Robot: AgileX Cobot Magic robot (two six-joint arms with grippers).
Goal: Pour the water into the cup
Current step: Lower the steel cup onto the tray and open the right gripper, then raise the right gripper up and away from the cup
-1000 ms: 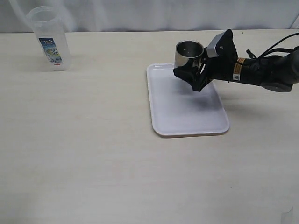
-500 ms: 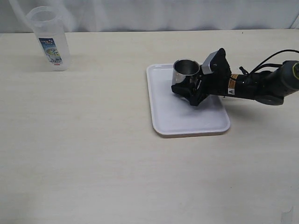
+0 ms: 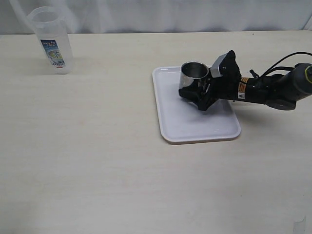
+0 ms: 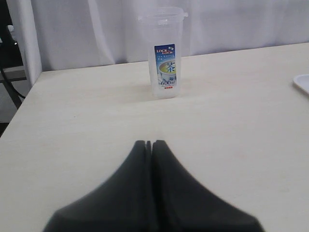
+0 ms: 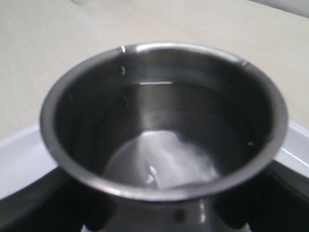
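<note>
The cup (image 3: 194,73) stands upright at the upper end of the white tray (image 3: 195,127), right of centre in the frame. The right fingers (image 3: 201,100) are closed around its base, one on each side, gripping it. From the wrist its inside shines, and I can't tell whether liquid lies in it. The container (image 3: 51,41) stands alone on the tabletop (image 3: 97,146) at the upper left, well apart from the tray. The left fingers (image 4: 140,188) are pressed together, holding nothing, and point toward the container.
</note>
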